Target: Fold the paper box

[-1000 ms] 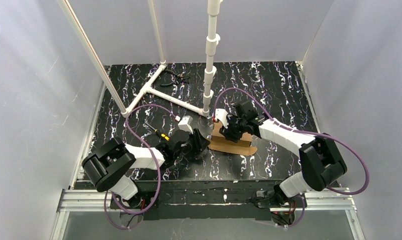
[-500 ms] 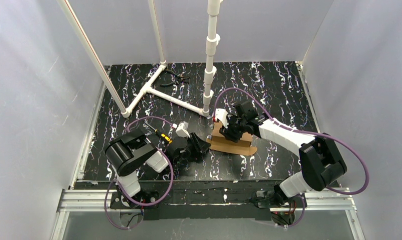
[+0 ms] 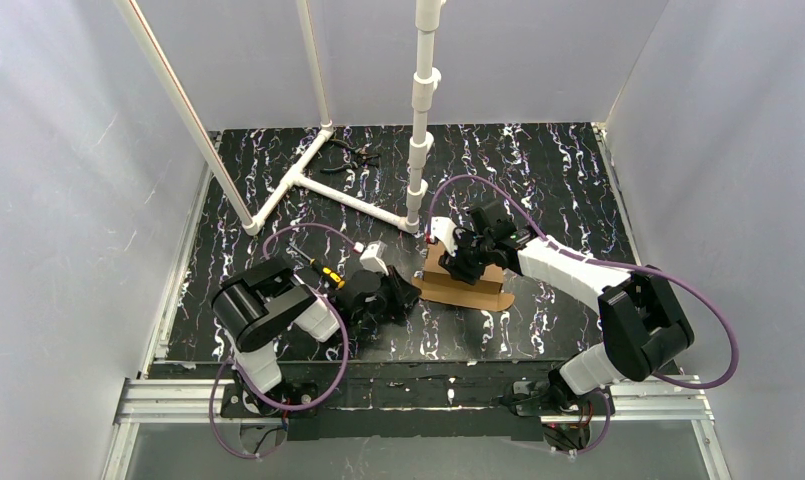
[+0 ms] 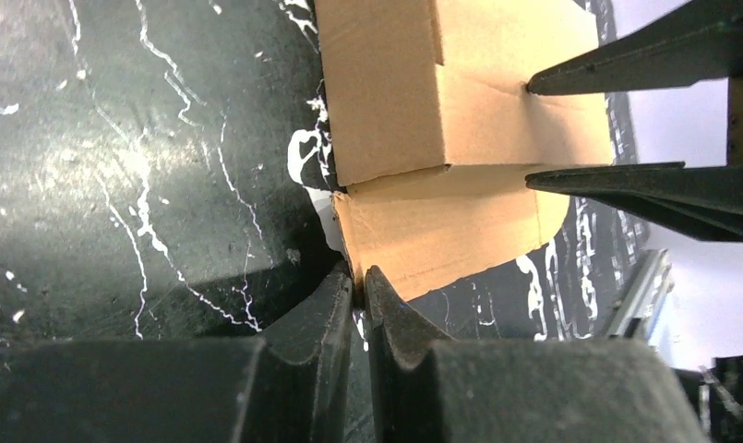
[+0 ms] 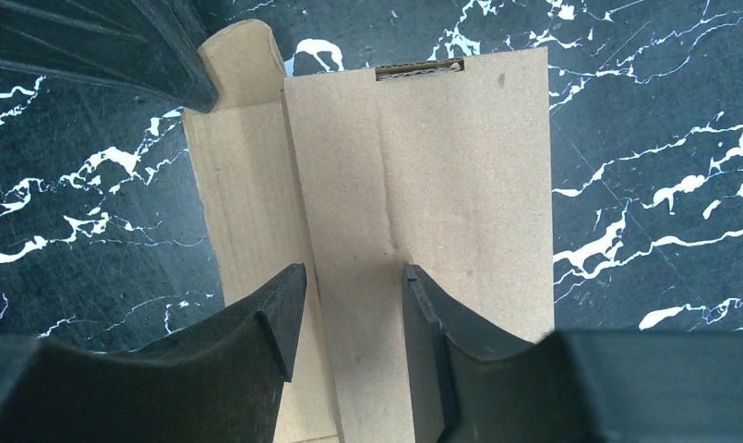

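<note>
The paper box (image 3: 470, 287) is a brown cardboard sheet, partly folded, lying on the black marbled table at the middle. My left gripper (image 3: 410, 291) is at its left edge. In the left wrist view the jaws (image 4: 358, 277) are pinched together on the corner of the lower rounded flap (image 4: 441, 231). My right gripper (image 3: 456, 263) is over the box's far left part. In the right wrist view it (image 5: 349, 277) is open, its fingers straddling a fold line on the cardboard (image 5: 460, 175) and touching or nearly touching it.
A white pipe frame (image 3: 318, 185) lies at the back left, with an upright white pipe (image 3: 421, 100) behind the box. A dark hand tool (image 3: 356, 152) lies at the back. A yellow-handled screwdriver (image 3: 324, 270) lies by the left arm. White walls enclose the table.
The left arm swung its elbow in and its gripper has lowered and closed on the box's left flap. The right arm and the box have stayed put.
</note>
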Controlling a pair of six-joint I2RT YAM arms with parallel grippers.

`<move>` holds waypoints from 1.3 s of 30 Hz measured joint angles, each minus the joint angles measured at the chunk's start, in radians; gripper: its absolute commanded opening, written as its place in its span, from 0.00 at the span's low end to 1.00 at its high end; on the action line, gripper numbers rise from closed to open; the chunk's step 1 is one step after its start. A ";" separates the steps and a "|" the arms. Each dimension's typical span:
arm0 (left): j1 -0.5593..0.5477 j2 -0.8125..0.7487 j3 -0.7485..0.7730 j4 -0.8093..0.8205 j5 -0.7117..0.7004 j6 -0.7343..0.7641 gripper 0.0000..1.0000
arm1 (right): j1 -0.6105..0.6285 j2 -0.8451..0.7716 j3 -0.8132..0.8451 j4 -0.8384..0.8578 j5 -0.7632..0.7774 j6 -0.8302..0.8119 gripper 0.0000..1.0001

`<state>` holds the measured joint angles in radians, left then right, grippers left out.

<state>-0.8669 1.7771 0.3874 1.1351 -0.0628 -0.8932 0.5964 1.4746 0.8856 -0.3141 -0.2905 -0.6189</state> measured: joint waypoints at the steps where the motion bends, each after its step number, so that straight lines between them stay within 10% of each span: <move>1: -0.002 -0.007 0.005 -0.017 0.000 0.021 0.07 | 0.000 0.001 0.001 0.000 -0.001 0.000 0.51; 39: -0.065 -0.122 0.102 -0.293 0.009 0.430 0.06 | 0.000 0.016 0.010 0.006 -0.012 0.039 0.50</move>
<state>-0.9318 1.6547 0.4896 0.8425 -0.0540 -0.4637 0.5968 1.4902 0.8959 -0.3084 -0.3023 -0.5804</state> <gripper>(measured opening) 0.062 0.504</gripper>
